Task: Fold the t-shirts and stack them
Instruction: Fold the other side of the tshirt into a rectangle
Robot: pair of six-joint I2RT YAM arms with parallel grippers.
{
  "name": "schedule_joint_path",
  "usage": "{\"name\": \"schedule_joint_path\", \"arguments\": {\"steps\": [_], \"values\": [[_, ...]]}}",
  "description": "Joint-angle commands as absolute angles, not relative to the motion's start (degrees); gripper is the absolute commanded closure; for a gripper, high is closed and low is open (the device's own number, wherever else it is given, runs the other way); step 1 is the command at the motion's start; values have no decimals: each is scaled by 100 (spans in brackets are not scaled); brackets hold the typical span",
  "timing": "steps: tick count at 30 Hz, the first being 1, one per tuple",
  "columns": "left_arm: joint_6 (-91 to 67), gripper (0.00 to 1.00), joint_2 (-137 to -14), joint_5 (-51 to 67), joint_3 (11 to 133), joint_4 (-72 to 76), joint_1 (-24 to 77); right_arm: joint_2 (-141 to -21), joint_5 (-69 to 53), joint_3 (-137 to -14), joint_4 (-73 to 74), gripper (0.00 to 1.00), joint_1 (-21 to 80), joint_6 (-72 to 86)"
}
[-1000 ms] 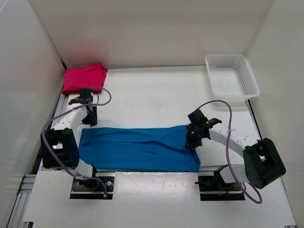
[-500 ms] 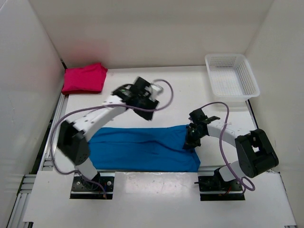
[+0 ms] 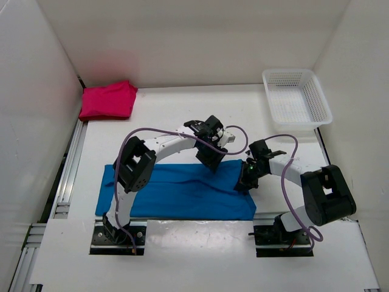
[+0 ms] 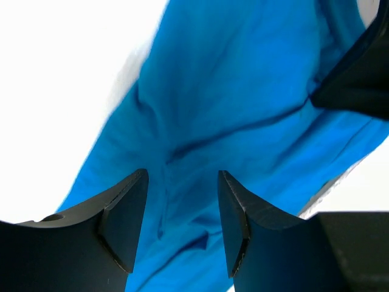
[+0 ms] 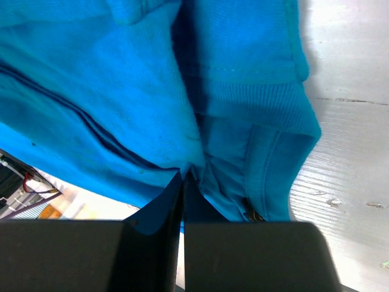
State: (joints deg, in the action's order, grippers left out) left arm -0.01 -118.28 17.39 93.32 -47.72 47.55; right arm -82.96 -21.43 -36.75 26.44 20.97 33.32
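We see a white worktop [image 3: 176, 115] boxed in by plain white walls [image 3: 182, 36] at the back and on both sides, with a metal rail [image 3: 70, 164] along its left edge. The bright blue fabric t-shirt [image 3: 176, 191] lies spread lengthwise along the near edge, just ahead of the arm bases. The bright pink-magenta t-shirt [image 3: 109, 100] sits folded in the far left corner, well apart. A white plastic mesh basket [image 3: 268, 94] stands in the far right corner. The left hand [image 4: 182, 182] hangs over the blue shirt's far edge near its right end, fingers apart, nothing between them. The right hand [image 5: 182, 176] is clenched on the blue shirt's right end, fabric folds gathering at its tips.
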Motion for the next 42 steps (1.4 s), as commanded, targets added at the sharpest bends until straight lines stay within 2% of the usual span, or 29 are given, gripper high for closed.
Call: {"name": "schedule_joint_path", "arguments": {"steps": [1, 7, 10, 12, 13, 16, 20, 23, 27, 33, 42], "values": [[0, 40, -11961, 1723, 9492, -4623, 4772, -8394, -1986, -3542, 2505, 100, 2083, 3261], [0, 40, -12015, 1661, 9439, -4623, 4825, -8446, -1986, -3595, 2505, 100, 2083, 3261], [0, 43, -12015, 1714, 9500, -4623, 4825, -8446, -1986, -3647, 2505, 100, 2083, 3261], [0, 49, -12015, 1767, 9553, -4623, 4825, -8446, -1986, -3647, 2505, 100, 2083, 3261], [0, 59, -12015, 1828, 9606, -4623, 4825, -8446, -1986, -3647, 2505, 100, 2083, 3261], [0, 75, -12015, 1828, 9606, -4623, 4825, -8446, -1986, -3647, 2505, 100, 2083, 3261], [0, 75, -12015, 1828, 9606, -4745, 4825, -8446, -1986, -3647, 2505, 100, 2083, 3261], [0, 90, -12015, 1898, 9545, -4808, 4825, -8394, -1934, -3647, 2557, 100, 2083, 3261], [0, 90, -11936, 1890, 9606, -4948, 4825, -8394, -1934, -3718, 2645, 100, 2083, 3208], [0, 90, -11356, 1890, 9729, -5309, 4825, -7674, -1610, -3964, 3093, 100, 2136, 3077], [0, 90, -10652, 1942, 8387, -5300, 4887, -7198, -1433, -3648, 3165, 100, 2733, 2918]]}}
